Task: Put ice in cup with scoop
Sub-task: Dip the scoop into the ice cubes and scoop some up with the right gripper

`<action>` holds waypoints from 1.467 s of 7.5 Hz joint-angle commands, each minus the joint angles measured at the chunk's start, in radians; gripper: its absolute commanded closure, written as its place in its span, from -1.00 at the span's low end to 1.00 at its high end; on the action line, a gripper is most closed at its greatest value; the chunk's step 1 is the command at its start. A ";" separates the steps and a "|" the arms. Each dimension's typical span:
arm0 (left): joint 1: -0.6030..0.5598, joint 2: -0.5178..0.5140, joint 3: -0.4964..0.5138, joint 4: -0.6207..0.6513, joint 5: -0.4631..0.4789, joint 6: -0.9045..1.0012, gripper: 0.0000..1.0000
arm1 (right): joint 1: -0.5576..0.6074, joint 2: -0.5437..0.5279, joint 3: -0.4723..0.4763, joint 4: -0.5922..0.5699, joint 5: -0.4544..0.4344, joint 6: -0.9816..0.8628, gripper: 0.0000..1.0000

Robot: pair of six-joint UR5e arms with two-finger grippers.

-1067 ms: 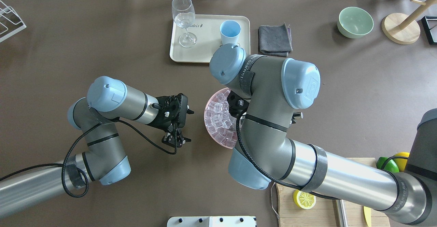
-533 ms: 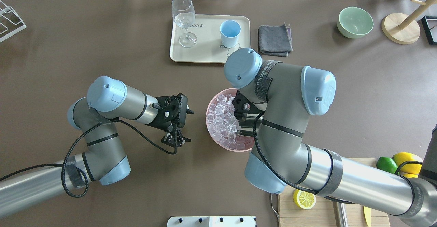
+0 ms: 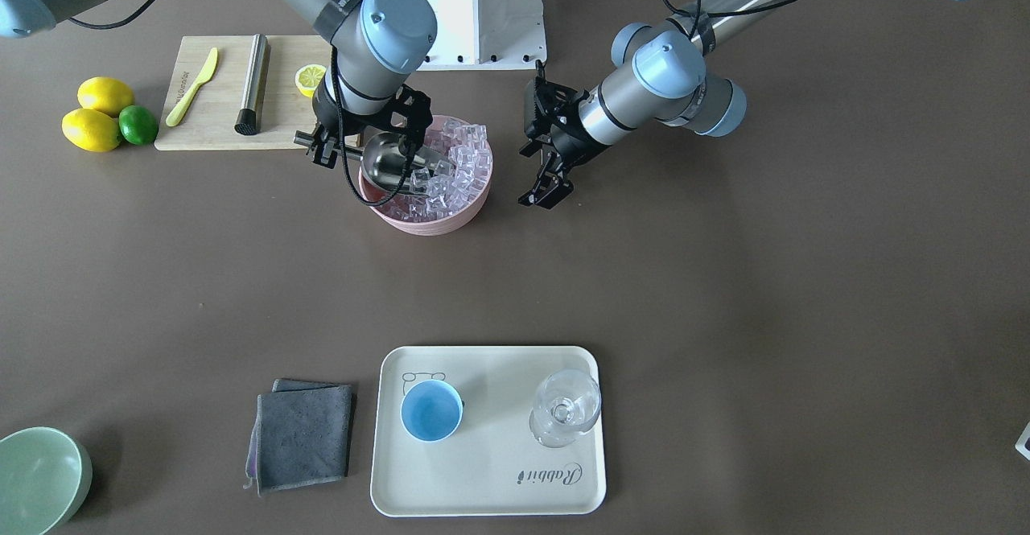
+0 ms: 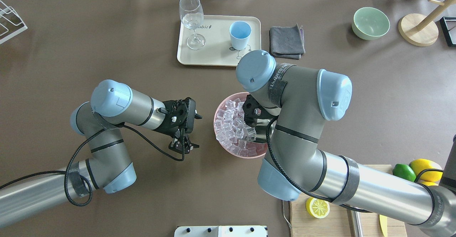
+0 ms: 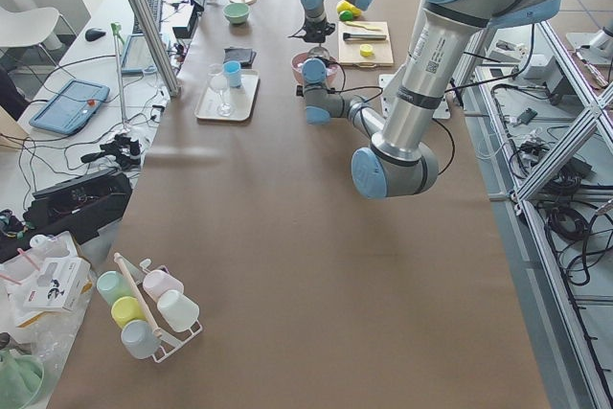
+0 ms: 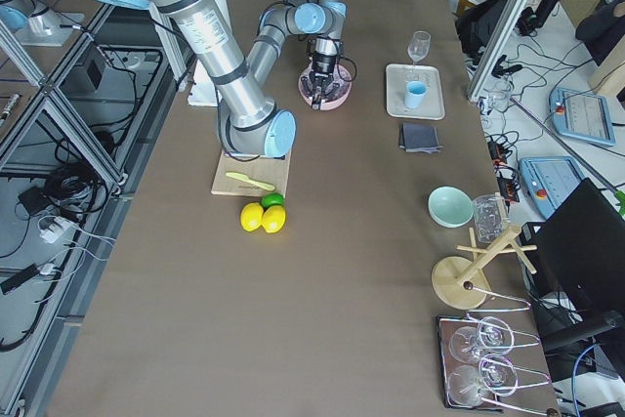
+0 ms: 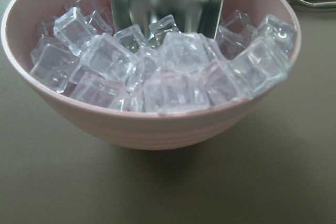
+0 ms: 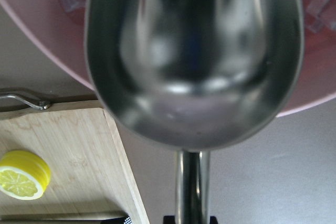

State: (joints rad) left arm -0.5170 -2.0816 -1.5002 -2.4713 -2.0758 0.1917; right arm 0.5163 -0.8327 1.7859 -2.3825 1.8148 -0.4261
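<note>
The steel scoop (image 3: 388,163) lies tilted in the pink bowl (image 3: 426,221), its mouth pushed into the pile of clear ice cubes (image 3: 460,166). My right gripper (image 3: 362,131) is shut on the scoop's rod handle (image 8: 192,192). The trough (image 8: 194,61) looks nearly empty, with cubes only at its lip (image 7: 168,27). My left gripper (image 4: 183,148) hangs open and empty just beside the bowl (image 4: 245,154), its camera facing the ice (image 7: 178,66). The light-blue cup (image 4: 239,34) stands upright on the cream tray (image 4: 213,57), apart from both grippers.
A stemmed glass (image 4: 191,19) shares the tray. A grey cloth (image 4: 287,41) and a pale green bowl (image 4: 370,23) lie further right. A cutting board (image 3: 217,129) holds a lemon half (image 3: 310,78), a yellow knife and a steel cylinder, with lemons (image 3: 92,129) and a lime beside it.
My right gripper has moved only slightly, with the scoop still in the bowl. The left arm has not moved.
</note>
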 commanded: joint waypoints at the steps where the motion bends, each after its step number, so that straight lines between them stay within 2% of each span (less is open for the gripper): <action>1: 0.000 0.000 0.000 0.000 0.000 0.000 -0.98 | 0.034 -0.014 -0.006 0.022 0.057 -0.026 1.00; 7: 0.000 -0.002 0.000 0.000 0.000 0.000 -0.98 | 0.054 -0.019 -0.020 0.100 -0.025 0.061 1.00; 11: 0.000 0.000 0.000 0.002 -0.001 0.000 -0.98 | 0.054 -0.031 0.053 0.100 -0.026 0.066 1.00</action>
State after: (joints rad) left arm -0.5170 -2.0817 -1.5002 -2.4712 -2.0755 0.1917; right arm 0.5706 -0.8596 1.8061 -2.2829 1.7892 -0.3624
